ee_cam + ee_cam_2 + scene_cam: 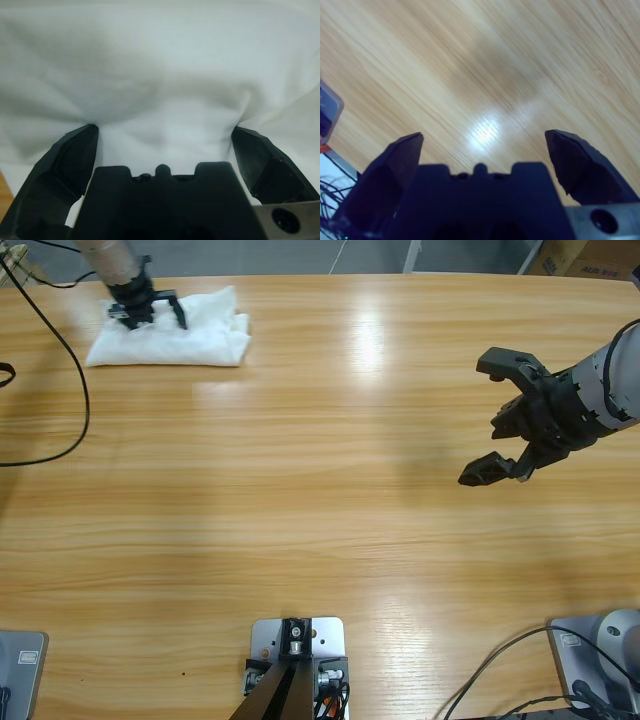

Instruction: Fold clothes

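Stretching across the whole high view is a long wooden desk with pale grain and a bright glare patch near its upper middle; a strip of grey floor and the corner of a cardboard box show beyond its far edge. A black cable curves over the desk's left end.

The white T-shirt lies folded into a compact bundle at the far left corner of the desk. Only the high view shows its outline and how well apart the two arms are. The left wrist view is filled almost wholly with white cloth, creased and dented between the jaws, with a sliver of wood at the lower left. The right wrist view shows only bare desk wood and glare, plus a grey rig piece and tangled black cables at its left edge.

The left gripper has its jaws spread, pressed down into the shirt. The right gripper hangs above bare wood at the right, jaws wide apart and holding nothing.
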Robot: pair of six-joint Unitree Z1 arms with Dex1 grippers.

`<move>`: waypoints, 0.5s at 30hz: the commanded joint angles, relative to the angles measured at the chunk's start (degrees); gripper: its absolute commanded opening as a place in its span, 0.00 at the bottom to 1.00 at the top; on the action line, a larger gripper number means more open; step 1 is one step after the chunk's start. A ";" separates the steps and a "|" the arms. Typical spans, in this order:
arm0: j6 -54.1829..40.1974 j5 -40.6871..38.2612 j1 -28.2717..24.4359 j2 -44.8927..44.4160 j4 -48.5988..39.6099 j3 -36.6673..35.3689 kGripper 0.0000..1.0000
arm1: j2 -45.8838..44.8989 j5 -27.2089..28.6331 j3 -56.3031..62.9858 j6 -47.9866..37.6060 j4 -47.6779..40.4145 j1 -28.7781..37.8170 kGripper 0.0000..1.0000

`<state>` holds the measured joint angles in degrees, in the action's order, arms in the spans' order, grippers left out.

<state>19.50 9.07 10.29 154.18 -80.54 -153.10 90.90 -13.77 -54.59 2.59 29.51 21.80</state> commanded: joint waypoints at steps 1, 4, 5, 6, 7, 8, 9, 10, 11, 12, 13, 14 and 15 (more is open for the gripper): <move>0.63 3.20 -8.87 10.21 -3.79 -13.76 1.00 | 3.34 -0.73 0.26 -1.87 -0.86 -0.53 0.99; -2.71 2.87 -10.66 11.60 -3.35 -16.82 1.00 | 3.32 -0.84 0.26 -2.66 -0.91 -0.53 0.99; -4.80 2.57 -10.73 11.78 -3.12 -17.19 1.00 | 3.46 -0.94 0.22 -2.85 -1.02 -0.53 0.99; -6.33 1.88 -10.73 11.86 -3.05 -17.32 1.00 | 3.57 -0.99 0.17 -3.06 -1.03 -0.53 0.99; -7.26 1.27 -10.73 11.93 -3.08 -17.32 1.00 | 3.51 -0.99 0.10 -3.22 -1.03 -0.53 0.99; -8.72 0.40 -10.73 12.00 -3.00 -17.49 1.00 | 3.43 -0.99 0.10 -3.34 -1.03 -0.53 0.99; -9.74 -0.60 -10.68 12.02 -2.84 -17.79 1.00 | 3.32 -0.99 0.10 -3.43 -0.98 -0.53 0.99; -10.80 -1.55 -10.55 12.04 -2.41 -18.19 1.00 | 3.16 -0.96 0.10 -3.47 -0.94 -0.53 0.99; -11.36 -2.21 -10.47 12.11 -1.92 -18.69 1.00 | 3.06 -0.87 0.10 -3.47 -0.94 -0.53 0.99; -11.41 -2.48 -10.45 12.22 -1.61 -19.07 1.00 | 3.06 -0.82 0.19 -3.47 -0.93 -0.53 0.99; -11.43 -2.48 -10.38 12.46 -1.47 -19.35 1.00 | 3.06 -0.84 0.28 -3.45 -0.93 -0.53 0.99; -11.67 -2.46 -10.41 12.73 -1.40 -19.46 1.00 | 3.06 -0.89 0.33 -3.45 -0.93 -0.53 0.99; -12.27 -2.39 -10.38 12.81 -1.45 -19.62 1.00 | 3.13 -0.91 0.45 -3.45 -0.94 -0.53 0.99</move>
<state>9.83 7.43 1.46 154.52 -82.39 -153.74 92.47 -13.77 -54.88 -0.29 28.89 21.80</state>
